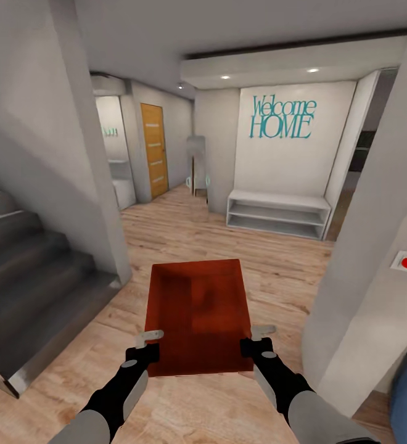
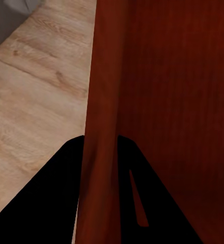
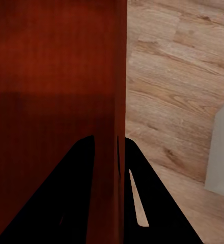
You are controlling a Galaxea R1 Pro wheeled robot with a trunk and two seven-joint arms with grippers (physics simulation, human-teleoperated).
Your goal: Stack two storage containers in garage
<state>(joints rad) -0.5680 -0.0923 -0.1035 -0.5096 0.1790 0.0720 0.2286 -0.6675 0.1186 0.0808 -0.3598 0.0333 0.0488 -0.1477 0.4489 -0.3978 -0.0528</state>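
Orange-red bin (image 1: pixel 198 314) held center frame: left gripper (image 1: pixel 143 353) and right gripper (image 1: pixel 256 346) each clamped on a side wall. Wood floor (image 1: pixel 185 234) open ahead; stairs (image 1: pixel 31 277) at left edge, pillar (image 1: pixel 376 246) at right.

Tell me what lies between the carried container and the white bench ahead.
Bare wood plank floor only, in the head view, between the storage container and the white bench.

Only readable bit is teal "Welcome HOME" lettering (image 1: pixel 282 117) on the white wall (image 1: pixel 302 166) way ahead of both grippers.
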